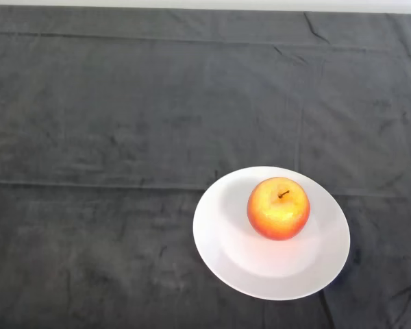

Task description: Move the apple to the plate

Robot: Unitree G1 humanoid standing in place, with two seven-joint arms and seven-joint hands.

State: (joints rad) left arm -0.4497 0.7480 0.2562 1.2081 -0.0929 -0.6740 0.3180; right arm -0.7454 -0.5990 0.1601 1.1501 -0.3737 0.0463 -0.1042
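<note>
One apple (278, 208) sits on the white plate (226, 247), stem up, a little back of the plate's middle and toward its right half. Skin is red-orange with a yellow patch on the front and around the stem dip. It stands upright, resting on the plate's inner surface, clear of the rim all round. Plate is round, plain white, shallow, lying flat on the dark cloth (109, 137) in the lower right part of the head view. Cloth is dark grey, wrinkled, with a crease running across at about mid-height and another near the far edge; a pale strip shows past the far edge at the top. Soft shadow of the apple falls on the plate to its left.
</note>
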